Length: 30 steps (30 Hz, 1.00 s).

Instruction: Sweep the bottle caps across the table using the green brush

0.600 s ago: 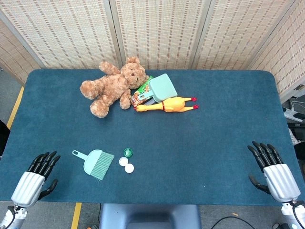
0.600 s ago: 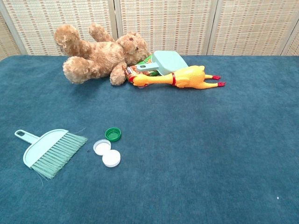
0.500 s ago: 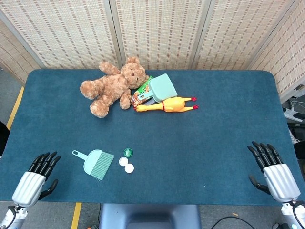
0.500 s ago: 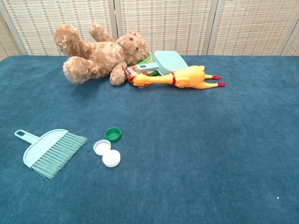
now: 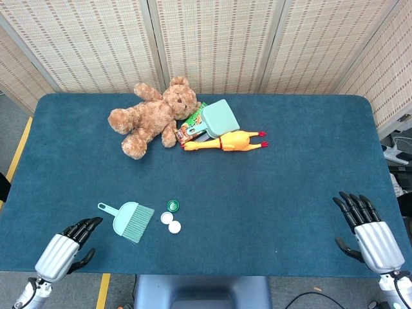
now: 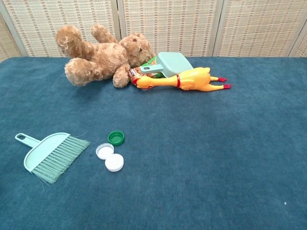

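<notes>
A pale green brush (image 5: 131,221) (image 6: 50,155) lies flat on the blue table near its front left, bristles toward the right. Just right of the bristles sit a green bottle cap (image 5: 172,206) (image 6: 116,138) and two white caps (image 5: 170,222) (image 6: 110,157). My left hand (image 5: 66,248) hovers open at the front left edge, left of and nearer than the brush's handle, holding nothing. Far off at the front right edge, my right hand (image 5: 366,233) is open and empty. The chest view shows neither hand.
At the back of the table (image 5: 290,187) lie a brown teddy bear (image 5: 151,116) (image 6: 98,55), a green dustpan (image 5: 218,118) (image 6: 169,63) on a snack packet, and a yellow rubber chicken (image 5: 226,142) (image 6: 184,80). Woven screens stand behind.
My left hand has moved right and slightly nearer, closing on the brush's handle side. The right hand, brush and caps are unmoved.
</notes>
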### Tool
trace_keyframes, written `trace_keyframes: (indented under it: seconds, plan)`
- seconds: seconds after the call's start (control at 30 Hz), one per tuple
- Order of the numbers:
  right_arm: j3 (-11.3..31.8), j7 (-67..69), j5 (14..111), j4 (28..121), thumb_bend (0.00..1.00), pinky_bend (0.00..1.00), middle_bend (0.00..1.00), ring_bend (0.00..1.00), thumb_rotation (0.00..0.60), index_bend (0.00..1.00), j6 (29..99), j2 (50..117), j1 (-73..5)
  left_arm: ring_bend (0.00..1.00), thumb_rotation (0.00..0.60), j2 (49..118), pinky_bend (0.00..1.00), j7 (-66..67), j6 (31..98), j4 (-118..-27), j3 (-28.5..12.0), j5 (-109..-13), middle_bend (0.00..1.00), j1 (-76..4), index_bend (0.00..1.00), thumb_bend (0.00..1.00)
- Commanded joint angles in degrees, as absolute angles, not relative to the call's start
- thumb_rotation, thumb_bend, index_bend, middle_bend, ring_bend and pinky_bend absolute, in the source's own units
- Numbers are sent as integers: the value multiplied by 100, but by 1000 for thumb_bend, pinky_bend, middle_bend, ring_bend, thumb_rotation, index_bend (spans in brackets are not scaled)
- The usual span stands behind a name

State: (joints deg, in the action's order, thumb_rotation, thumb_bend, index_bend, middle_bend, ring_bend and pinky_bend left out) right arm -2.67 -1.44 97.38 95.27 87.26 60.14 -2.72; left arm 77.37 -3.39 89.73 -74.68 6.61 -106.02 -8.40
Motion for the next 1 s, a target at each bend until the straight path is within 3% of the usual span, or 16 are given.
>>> trace_keyframes:
  seconds: [0.03, 0.07, 0.13, 0.23, 0.43, 0.53, 0.63, 0.73, 0.77, 0.9, 1.0]
  plan:
    - [-274, -197, 9739, 9543, 198, 0, 0, 0, 600, 0, 8719, 6023, -263, 282, 600, 7911, 505, 324, 8608, -7183, 431, -10539, 307, -1166, 98, 413]
    - [-278, -214, 9742, 9547, 198, 0, 0, 0, 600, 0, 8714, 6027, -262, 317, 600, 7937, 523, 387, 8513, -7152, 377, -10513, 374, -1247, 103, 413]
    - [-279, -259, 9741, 9554, 198, 0, 0, 0, 600, 0, 8698, 6040, -263, 507, 600, 7984, 644, 555, 8278, -7051, 243, -10408, 637, -1425, 113, 413]
    - [-277, -312, 9718, 9556, 198, 0, 0, 0, 600, 0, 8653, 6061, -273, 712, 600, 8038, 814, 704, 7891, -6958, 113, -10220, 861, -1654, 141, 412]
    - [-246, -386, 9607, 9549, 198, 0, 0, 0, 600, 0, 8549, 6087, -302, 744, 600, 8369, 851, 883, 7564, -6376, -91, -10046, 864, -2020, 236, 413]
    - [-224, -400, 9562, 9542, 198, 0, 0, 0, 600, 0, 8541, 6094, -304, 783, 600, 8488, 879, 790, 7447, -6157, -53, -10006, 913, -2112, 311, 413]
    - [-220, -404, 9551, 9539, 198, 0, 0, 0, 600, 0, 8532, 6097, -307, 802, 600, 8507, 896, 808, 7370, -6096, -17, -9982, 929, -2142, 318, 412]
    - [-217, -427, 9516, 9526, 198, 0, 0, 0, 600, 0, 8473, 6114, -326, 803, 600, 8582, 906, 878, 7393, -6005, 34, -9986, 842, -2159, 287, 408]
    - [-215, -432, 9510, 9526, 198, 0, 0, 0, 600, 0, 8465, 6117, -329, 793, 600, 8606, 905, 877, 7422, -5980, 32, -9976, 779, -2159, 271, 406]
    - [-210, -445, 9503, 9532, 198, 0, 0, 0, 600, 0, 8469, 6119, -328, 720, 600, 8662, 898, 879, 7370, -5924, 19, -9858, 335, -2193, 180, 394]
    - [-206, -449, 9493, 9535, 198, 0, 0, 0, 600, 0, 8477, 6116, -323, 719, 600, 8681, 899, 827, 7182, -5922, 53, -9755, 237, -2247, 168, 394]
